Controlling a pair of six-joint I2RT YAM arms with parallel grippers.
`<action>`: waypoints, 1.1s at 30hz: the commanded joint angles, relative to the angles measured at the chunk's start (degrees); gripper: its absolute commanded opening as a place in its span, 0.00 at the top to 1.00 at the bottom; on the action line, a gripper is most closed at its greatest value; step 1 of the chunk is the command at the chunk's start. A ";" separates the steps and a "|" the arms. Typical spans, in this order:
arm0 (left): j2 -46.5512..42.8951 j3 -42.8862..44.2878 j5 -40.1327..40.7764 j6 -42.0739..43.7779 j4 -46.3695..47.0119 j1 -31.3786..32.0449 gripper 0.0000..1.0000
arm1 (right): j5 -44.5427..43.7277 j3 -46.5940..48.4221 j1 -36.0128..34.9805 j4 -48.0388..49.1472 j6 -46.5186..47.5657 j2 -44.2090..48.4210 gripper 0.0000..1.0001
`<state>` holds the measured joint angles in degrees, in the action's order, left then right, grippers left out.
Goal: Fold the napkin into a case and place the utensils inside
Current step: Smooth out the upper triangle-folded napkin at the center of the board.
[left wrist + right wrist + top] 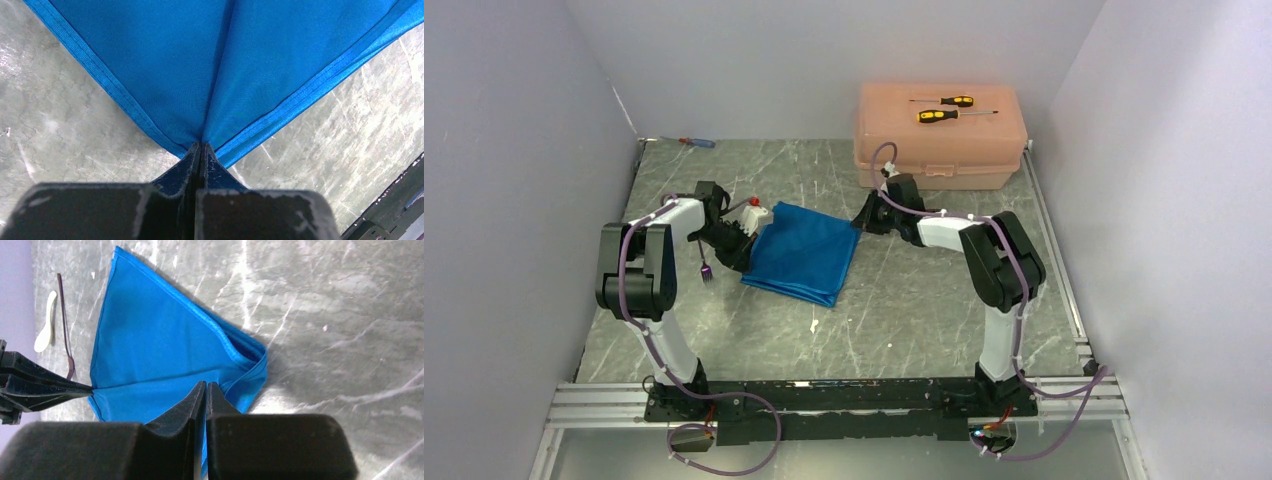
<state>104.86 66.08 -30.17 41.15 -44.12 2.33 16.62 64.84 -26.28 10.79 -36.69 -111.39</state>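
The bright blue napkin (pixel 802 252) lies folded on the grey table, its cloth pulled taut between both grippers. My left gripper (pixel 202 145) is shut on its left corner, seen from above (pixel 746 258). At the opposite side, my right gripper (pixel 206 385) is shut on the cloth close to the right corner (pixel 262 357), and blue fabric shows in the slit between its fingers. The dark purple fork (pixel 706 266) lies just left of the napkin. In the right wrist view the white spoon (pixel 45 322) rests beside the fork (pixel 65 325).
A peach plastic box (pixel 939 150) stands at the back right with two yellow-and-black screwdrivers (pixel 944 101) (pixel 954 116) on its lid. A small blue-and-red screwdriver (pixel 696 143) lies at the back left. A small white bit (pixel 814 324) lies in front of the napkin.
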 commanded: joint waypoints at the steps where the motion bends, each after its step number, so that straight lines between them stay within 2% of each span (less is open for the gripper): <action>1: 0.73 0.16 0.07 0.70 0.96 -0.04 0.98 | 7.68 0.57 1.38 7.29 -2.33 -3.15 0.92; 12: 1.30 -0.34 1.19 2.18 1.16 0.12 0.97 | 9.08 -0.98 2.85 10.33 -3.18 -7.05 0.97; 15: 1.47 -0.75 2.10 2.50 1.54 0.31 0.97 | 7.34 -2.71 2.93 10.89 -3.22 -5.57 0.96; 19: 1.62 -0.96 2.30 2.13 1.80 0.41 0.97 | 4.58 -9.11 2.50 17.31 -3.03 1.38 0.85; 23: 1.49 -0.88 2.17 1.79 1.95 0.42 0.97 | 2.51 -9.52 -3.30 10.73 3.77 8.05 0.67; 27: 1.40 -0.70 2.43 1.57 1.89 0.40 0.97 | -3.82 -10.86 -12.11 3.58 10.75 13.85 0.58; 29: 1.32 -0.54 2.36 1.28 1.98 0.45 0.97 | -7.99 -12.20 -15.32 1.41 12.34 15.95 0.57; 33: 1.23 -0.21 2.30 0.68 1.93 0.44 0.97 | -13.95 -15.40 -19.64 -0.64 13.53 18.47 0.68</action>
<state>104.90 65.98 -29.85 41.32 -43.83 2.52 11.81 52.73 -44.40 15.22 -27.38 -94.78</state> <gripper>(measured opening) 0.033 0.359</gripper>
